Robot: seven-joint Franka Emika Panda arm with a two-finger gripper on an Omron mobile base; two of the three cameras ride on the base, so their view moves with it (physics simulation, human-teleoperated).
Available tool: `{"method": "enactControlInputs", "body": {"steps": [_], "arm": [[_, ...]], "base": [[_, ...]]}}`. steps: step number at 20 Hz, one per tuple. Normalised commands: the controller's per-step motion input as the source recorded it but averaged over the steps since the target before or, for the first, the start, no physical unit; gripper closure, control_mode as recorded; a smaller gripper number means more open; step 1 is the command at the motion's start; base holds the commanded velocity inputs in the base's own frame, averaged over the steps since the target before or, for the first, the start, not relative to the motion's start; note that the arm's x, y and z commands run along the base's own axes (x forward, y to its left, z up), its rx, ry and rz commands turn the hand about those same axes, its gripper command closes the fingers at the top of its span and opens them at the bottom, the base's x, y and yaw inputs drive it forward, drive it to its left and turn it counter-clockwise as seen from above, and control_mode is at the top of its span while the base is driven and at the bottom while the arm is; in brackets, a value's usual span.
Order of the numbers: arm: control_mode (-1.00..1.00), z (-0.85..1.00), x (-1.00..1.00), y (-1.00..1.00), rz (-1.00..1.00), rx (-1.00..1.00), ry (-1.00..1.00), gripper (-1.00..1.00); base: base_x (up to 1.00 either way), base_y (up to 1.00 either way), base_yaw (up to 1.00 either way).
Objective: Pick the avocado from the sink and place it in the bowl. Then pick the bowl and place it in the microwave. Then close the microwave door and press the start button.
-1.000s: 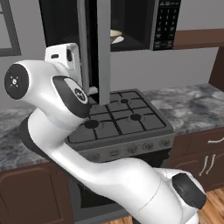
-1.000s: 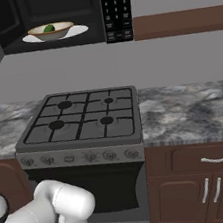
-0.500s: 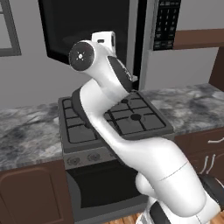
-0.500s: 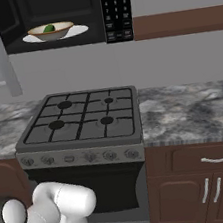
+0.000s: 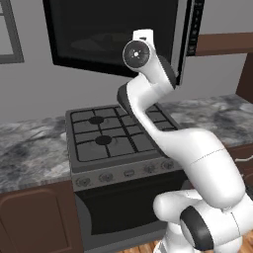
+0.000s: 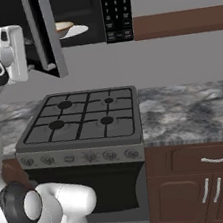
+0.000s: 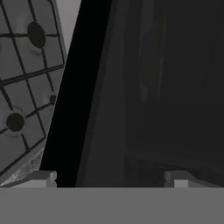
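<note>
Above the gas stove [image 6: 82,120], the microwave [image 6: 79,17] hangs with the bowl [image 6: 63,27] already set inside on its white plate, so what remains is the shutting and the start button. The microwave door [image 6: 41,33] stands partly swung, its grey edge toward the right base camera and its dark window broad in the left base view; the avocado cannot be made out, presumably down in the bowl. The arm rises high from the base, elbow bent over the burners, with the hand lifted against the door's outer face, seemingly placed there to push it closed. In the hand view the claw [image 7: 109,177] has its two pale tips spread wide apart and nothing between them, pointed along the dark door panel with the stove grates off to one side. The keypad strip [image 6: 116,10] waits untouched beside the opening.
</note>
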Motion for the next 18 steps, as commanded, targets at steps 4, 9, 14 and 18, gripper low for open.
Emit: {"method": "enactControlInputs", "body": {"steps": [4,9,14,18], "arm": [[-1.0,0.02,0.91,-0.3,0.14,0.0,-0.04,-1.0],[-1.0,0.09,0.86,-0.33,0.14,0.0,-0.02,-1.0],[-1.0,0.04,0.76,-0.32,0.12,0.0,0.0,-1.0],[-1.0,0.0,0.44,-0.14,0.12,0.0,0.0,-1.0]], "base": [[0.0,0.0,0.0],[0.0,0.0,0.0],[0.0,0.0,0.0],[0.0,0.0,0.0]]}}
